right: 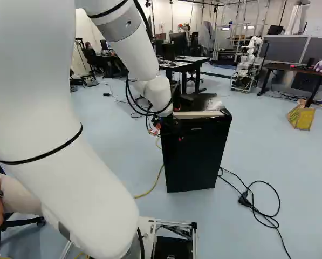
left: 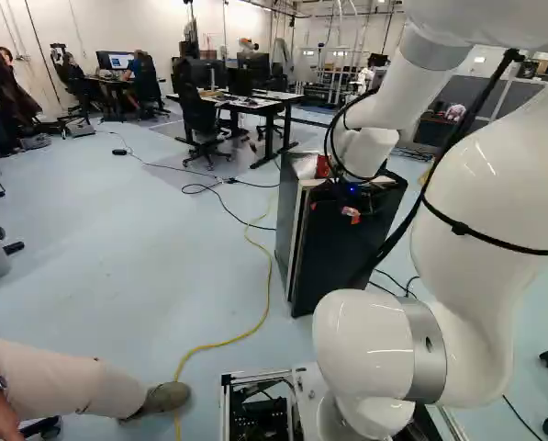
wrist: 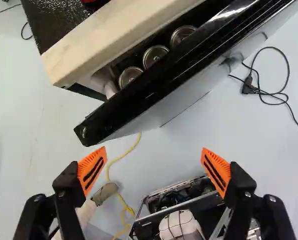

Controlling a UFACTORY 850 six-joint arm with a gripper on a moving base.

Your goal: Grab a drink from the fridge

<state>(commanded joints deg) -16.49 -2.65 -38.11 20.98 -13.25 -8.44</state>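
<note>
Pincer (left: 333, 210) spread wide | gripping nothing | fridge door (wrist: 120, 111) ajar | cans (wrist: 154, 56) showing

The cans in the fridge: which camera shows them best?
The wrist view: it looks into the gap between fridge and door, onto three can tops. The left and right base views show the fridge but none of the cans.

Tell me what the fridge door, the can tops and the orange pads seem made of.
Fridge door: glossy black, perhaps painted metal or plastic, with bright reflections. Can tops: likely bare metal, silvery with ringed rims. Orange pads: probably rubbery plastic, matte, ribbed edges.
</note>
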